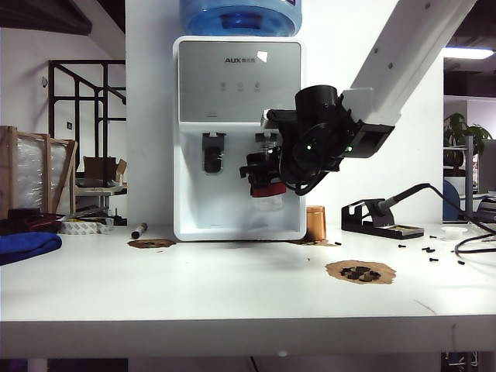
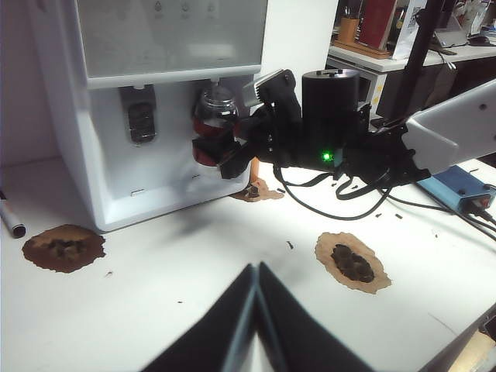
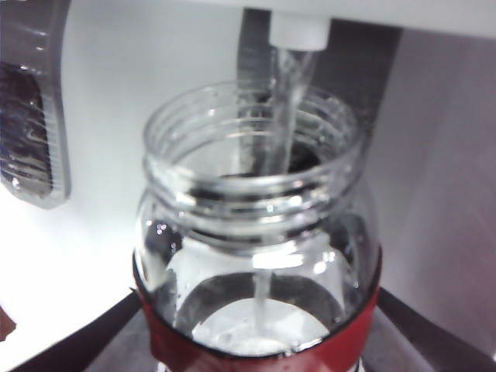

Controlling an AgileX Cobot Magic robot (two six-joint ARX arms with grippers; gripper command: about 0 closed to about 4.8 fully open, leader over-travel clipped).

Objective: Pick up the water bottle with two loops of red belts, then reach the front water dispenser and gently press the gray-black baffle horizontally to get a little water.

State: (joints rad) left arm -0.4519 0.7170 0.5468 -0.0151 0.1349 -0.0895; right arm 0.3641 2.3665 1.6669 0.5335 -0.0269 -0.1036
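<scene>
Right wrist view is the only one that gets you up close: the water bottle [image 3: 256, 256] fills the shot, open mouth up, and a thin stream of water runs from the white spout [image 3: 298, 31] straight into it, with a little pooled at the bottom. One red band shows around the lower body, and the dark fingers [image 3: 85, 337] of the right gripper [image 3: 256, 353] flank it on both sides, so they're clamped on the bottle. The gray-black baffle [image 3: 256, 46] is only a dark strip behind the stream here, with the bottle's far rim up against it. The twin lever [image 3: 31, 116] sits off to the side.

The left wrist view gives the side-on angle: the left gripper [image 2: 256, 325] is held high over the worktop [image 2: 194, 271], its fingers pressed together with nothing between them. Beyond it are two brown patches and a marker lying at the edge. Further back the right gripper [image 2: 225, 151] holds the bottle [image 2: 215, 116] upright in the recess of the water dispenser [image 2: 93, 178].

The exterior view is the wide shot. The right arm slants down from the upper right, wrist roughly level, and its gripper [image 1: 260, 174] pushes the bottle [image 1: 267, 186] in under the right-hand tap of the dispenser [image 1: 232, 85], clear of the drip tray. A copper cylinder [image 1: 315, 222] stands just beside the dispenser and a soldering iron stand [image 1: 380, 217] sits further right. The blue jug [image 1: 240, 15] tops it off.
</scene>
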